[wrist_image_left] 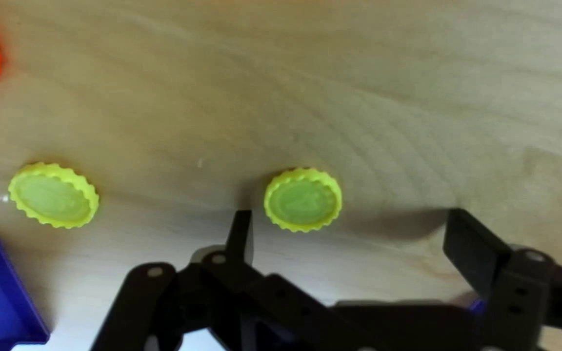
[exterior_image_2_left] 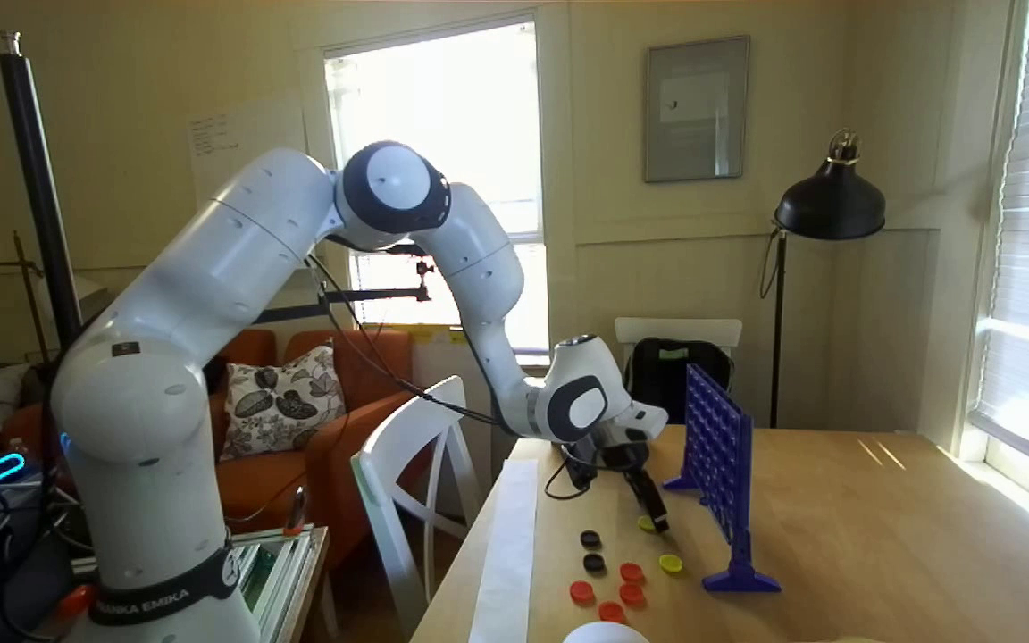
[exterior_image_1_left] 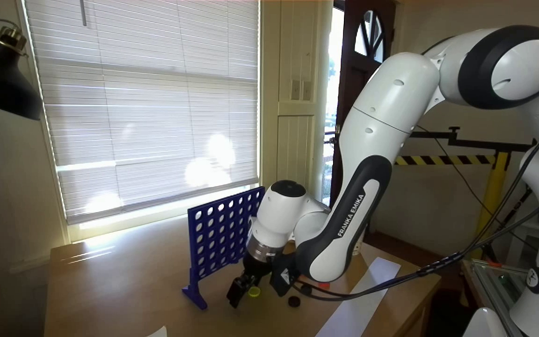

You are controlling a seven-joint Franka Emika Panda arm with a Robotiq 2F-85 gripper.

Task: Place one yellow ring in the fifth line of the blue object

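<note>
wooden table (exterior_image_1_left: pixel 124 281) under me: well in from its edges one yellow ring (wrist_image_left: pixel 303 200) lies flat, i expect light and stiff, best pinched across its ridged rim. my gripper (wrist_image_left: pixel 348 217) stands wide, holding nothing, with the yellow ring showing between its tips, nearer one. upright blue grid (exterior_image_1_left: pixel 227 233) limits one side; i judge more room lies toward the white strip (exterior_image_2_left: pixel 506 554) along one edge.
</note>
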